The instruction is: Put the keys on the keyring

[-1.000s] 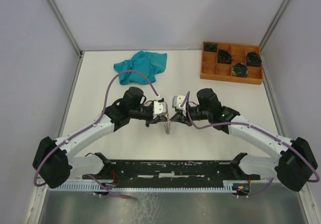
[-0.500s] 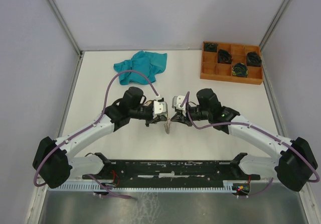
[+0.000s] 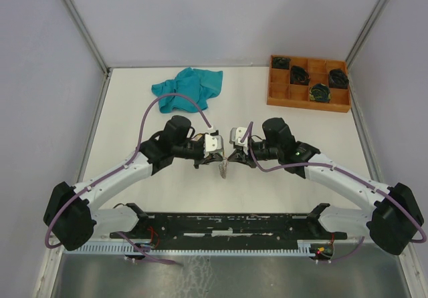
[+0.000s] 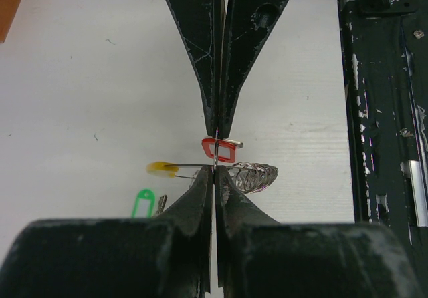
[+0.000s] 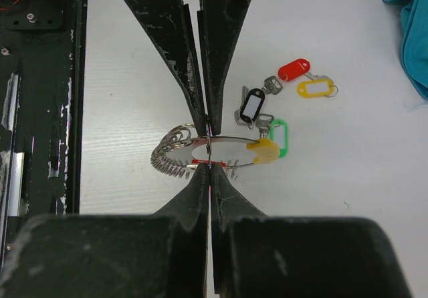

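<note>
Both grippers meet tip to tip above the middle of the bench (image 5: 134, 77). The left gripper (image 4: 214, 178) is clenched on the wire of the keyring (image 5: 263, 151), held off the bench. The right gripper (image 5: 209, 174) pinches a red-tagged key (image 4: 208, 147) against the ring's opposite arc. The other keys (image 5: 253, 104), tagged black, green, red and yellow, lie loose on the bench beside the ring.

**A:** What does the left hand (image 4: 214, 175) grip?

**B:** Its fingers are pressed together on the thin wire of the keyring (image 4: 190, 166), right at the tips. The yellow sleeve (image 4: 162, 169) sticks out to their left.

**A:** And just ahead?

**B:** The right hand (image 4: 219, 129), also closed, pinches a red-tagged key (image 4: 219, 151), tip to tip with the left. A coil of small rings (image 4: 253, 176) sits right of the tips. A green tag (image 4: 142, 203) lies to their left on the white counter (image 4: 100, 97).
</note>
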You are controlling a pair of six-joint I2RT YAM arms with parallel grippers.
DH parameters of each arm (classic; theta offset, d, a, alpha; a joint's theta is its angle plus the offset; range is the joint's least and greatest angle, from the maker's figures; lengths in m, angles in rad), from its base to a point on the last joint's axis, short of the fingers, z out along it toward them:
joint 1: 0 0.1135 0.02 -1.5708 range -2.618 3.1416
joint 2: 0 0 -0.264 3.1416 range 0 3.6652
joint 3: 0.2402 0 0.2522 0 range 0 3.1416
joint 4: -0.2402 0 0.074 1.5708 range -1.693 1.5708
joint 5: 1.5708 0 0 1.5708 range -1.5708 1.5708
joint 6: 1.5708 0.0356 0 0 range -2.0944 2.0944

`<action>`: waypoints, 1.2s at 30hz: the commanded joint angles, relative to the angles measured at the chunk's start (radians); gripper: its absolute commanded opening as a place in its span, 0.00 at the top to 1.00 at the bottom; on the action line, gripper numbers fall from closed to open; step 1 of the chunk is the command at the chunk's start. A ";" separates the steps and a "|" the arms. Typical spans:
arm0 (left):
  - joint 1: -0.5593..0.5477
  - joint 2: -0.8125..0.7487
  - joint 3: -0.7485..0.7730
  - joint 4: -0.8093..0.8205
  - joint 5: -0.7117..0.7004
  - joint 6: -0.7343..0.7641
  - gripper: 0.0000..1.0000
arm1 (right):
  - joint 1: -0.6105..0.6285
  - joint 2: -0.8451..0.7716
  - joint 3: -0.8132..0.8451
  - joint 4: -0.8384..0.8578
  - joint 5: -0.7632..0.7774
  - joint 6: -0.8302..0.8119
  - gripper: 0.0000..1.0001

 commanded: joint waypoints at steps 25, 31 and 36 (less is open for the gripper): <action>-0.011 0.003 0.041 0.037 0.059 -0.030 0.97 | 0.008 -0.022 0.028 0.090 -0.016 0.048 0.99; -0.015 0.005 0.041 0.037 0.058 -0.031 0.97 | 0.012 -0.027 0.025 0.105 -0.008 0.054 0.99; -0.018 0.006 0.041 0.037 0.062 -0.033 0.97 | 0.019 -0.023 0.026 0.111 -0.014 0.051 0.99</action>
